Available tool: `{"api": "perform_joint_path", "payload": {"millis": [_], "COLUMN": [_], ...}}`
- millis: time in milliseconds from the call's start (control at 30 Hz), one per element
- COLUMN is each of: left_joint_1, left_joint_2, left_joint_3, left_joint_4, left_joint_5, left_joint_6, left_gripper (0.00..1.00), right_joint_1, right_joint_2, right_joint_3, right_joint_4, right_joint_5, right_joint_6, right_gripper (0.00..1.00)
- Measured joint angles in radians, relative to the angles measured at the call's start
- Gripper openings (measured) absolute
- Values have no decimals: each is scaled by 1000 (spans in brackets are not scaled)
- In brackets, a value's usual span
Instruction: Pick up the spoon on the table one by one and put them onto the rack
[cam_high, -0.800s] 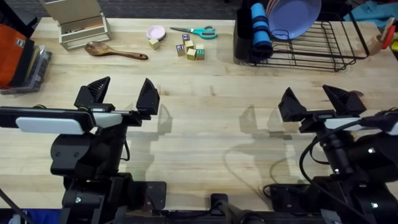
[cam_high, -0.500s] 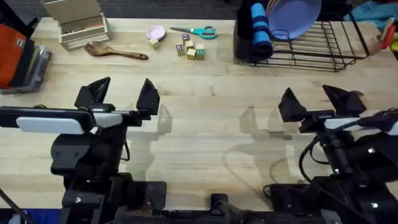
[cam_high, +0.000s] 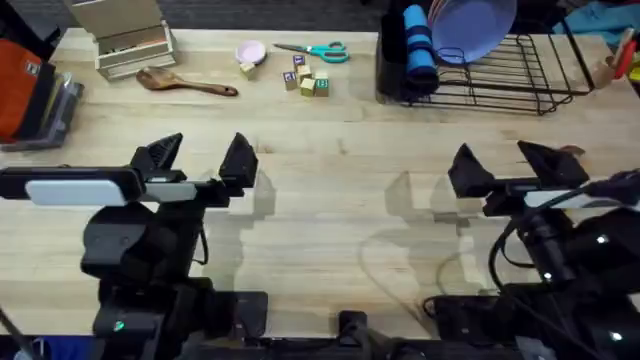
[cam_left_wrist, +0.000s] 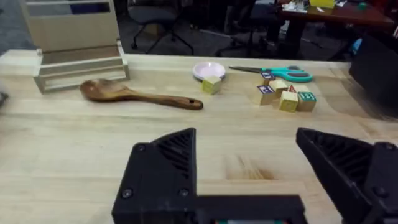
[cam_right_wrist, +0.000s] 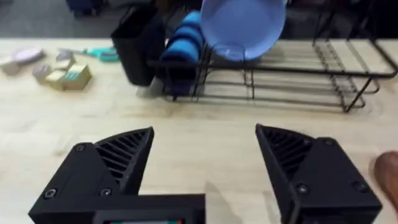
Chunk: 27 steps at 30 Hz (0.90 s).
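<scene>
From overhead, the left gripper (cam_high: 200, 160) hangs over the near half of the table (cam_high: 330, 200) with its fingers spread wide and nothing between them. Ahead of it and a touch to its left, well apart, one wooden spoon (cam_high: 183, 82) lies flat at the far edge, bowl toward the beige stand (cam_high: 125, 40) just beyond it. The right gripper (cam_high: 510, 165) mirrors that pose on the other side, jaws wide apart and empty. Beyond it stands the black wire rack (cam_high: 500, 70), a blue plate (cam_high: 470, 25) leaning in it and a blue roll (cam_high: 417, 42) by the black utensil holder (cam_high: 392, 55). A brown rounded shape (cam_high: 572, 152) peeks out just beside the right gripper's outer finger; whether it is the second spoon cannot be told.

Over to the left wrist: the left gripper (cam_left_wrist: 249, 165) shows both black fingers far apart, bare wood between. Straight beyond them the spoon (cam_left_wrist: 134, 94) lies across the view, near the stand (cam_left_wrist: 74, 43). A pink dish (cam_left_wrist: 208, 70), wooden blocks (cam_left_wrist: 286, 98) and teal scissors (cam_left_wrist: 280, 73) sit further along.

Right wrist now: the right gripper (cam_right_wrist: 205, 162) gapes open and holds nothing. The rack (cam_right_wrist: 292, 81) stands ahead, well apart, with the plate (cam_right_wrist: 242, 26) in it. A brown edge (cam_right_wrist: 388, 171) shows just beside the outer finger.
</scene>
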Motion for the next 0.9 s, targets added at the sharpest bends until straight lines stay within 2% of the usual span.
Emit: {"api": "perform_joint_path", "payload": {"millis": [200,500,533,767,900], "left_joint_1": [0,0,0,0,0], "left_joint_2": [101,451,607,841,941], "left_joint_3": [146,463,620,902,1041], "left_joint_4": [-123,-260,-309,-444,-526], "left_joint_5": [-23,-28,-28,-31,-31], "left_joint_6": [-10,-13,-13,-13,-12], "left_gripper": [993,993,993,993,993], "right_joint_1": [0,0,0,0,0], "right_joint_2": [57,297,439,701,842], "right_joint_3": [140,466,597,844,1006], "right_joint_4": [-264,-382,-419,-520,-632], "right_joint_5": [2,2,2,2,2], "right_joint_6": [9,-1,-4,-4,-4], "right_gripper": [996,996,996,996,996]}}
